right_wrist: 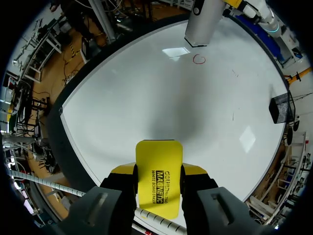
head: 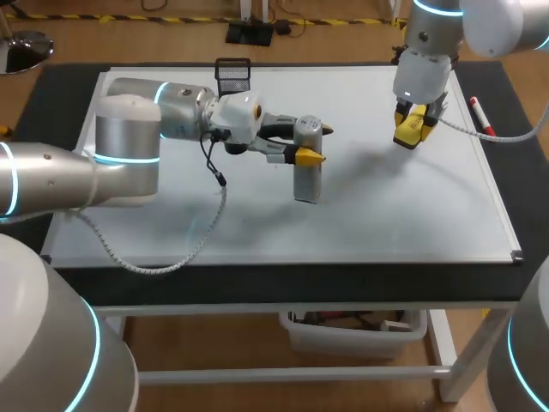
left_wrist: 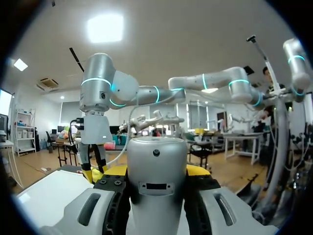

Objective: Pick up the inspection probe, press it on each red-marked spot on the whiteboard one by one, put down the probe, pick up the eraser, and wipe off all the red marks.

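One whiteboard (head: 412, 215). Two grippers – left gripper (head: 316, 144) clamped on the one probe (head: 307, 176), upright at the board's middle; right gripper (head: 415, 127) grasping the one yellow eraser (right_wrist: 158, 178) over the board. One marker pen (head: 480, 116) – right edge. One red mark (right_wrist: 199, 59) just beside the probe's base.

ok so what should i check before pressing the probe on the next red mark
1. Probe gripped by the left gripper: ok, a finger on each side.
2. Probe upright over the whiteboard: ok.
3. Probe's lower end on the red mark: not ok, the mark shows uncovered just beside it.
4. Right gripper out of the way: ok, well apart from the probe, holding the eraser.
5. Other red marks left to press: cannot tell, only this one is visible.
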Robot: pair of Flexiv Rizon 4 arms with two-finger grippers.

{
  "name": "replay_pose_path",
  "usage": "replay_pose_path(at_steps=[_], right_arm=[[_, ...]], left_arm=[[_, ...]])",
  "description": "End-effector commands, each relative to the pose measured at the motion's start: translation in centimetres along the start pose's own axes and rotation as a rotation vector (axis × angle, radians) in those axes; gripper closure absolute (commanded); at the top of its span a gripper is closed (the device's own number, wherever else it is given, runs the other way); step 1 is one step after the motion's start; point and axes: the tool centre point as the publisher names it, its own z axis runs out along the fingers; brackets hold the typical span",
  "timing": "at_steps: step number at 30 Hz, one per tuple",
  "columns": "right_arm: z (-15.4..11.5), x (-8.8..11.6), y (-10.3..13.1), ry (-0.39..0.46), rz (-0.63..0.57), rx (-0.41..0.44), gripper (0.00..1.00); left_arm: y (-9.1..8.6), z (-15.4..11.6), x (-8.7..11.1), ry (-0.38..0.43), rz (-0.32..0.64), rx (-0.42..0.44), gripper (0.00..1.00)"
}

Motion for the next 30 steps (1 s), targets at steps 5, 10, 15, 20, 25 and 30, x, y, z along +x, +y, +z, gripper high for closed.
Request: replay_pose_path(at_steps=[5,10,15,20,25,30], right_arm=[[-0.1,0.1,-0.1,0.002,-0.002,0.002,1.00],[-0.1,0.1,-0.1,0.002,-0.002,0.002,1.00],[-0.1,0.1,-0.1,0.002,-0.002,0.002,1.00],[-0.1,0.1,-0.1,0.002,-0.002,0.002,1.00],[-0.1,0.1,-0.1,0.002,-0.002,0.002,1.00],[-0.1,0.1,-0.1,0.002,-0.002,0.002,1.00]], left_arm=[[1.2,0.8,-1.7,0.021,-0.007,0.014,1.00],[1.6,0.8,-2.3,0.013,-0.015,0.013,1.00],[1.8,0.8,-2.5,0.007,-0.018,0.013,1.00],[1.9,0.5,-2.8,-0.002,-0.014,0.007,1.00],[2.1,0.2,-3.0,-0.014,-0.009,-0.012,1.00],[2.6,0.1,-3.2,-0.019,-0.015,-0.022,1.00]])
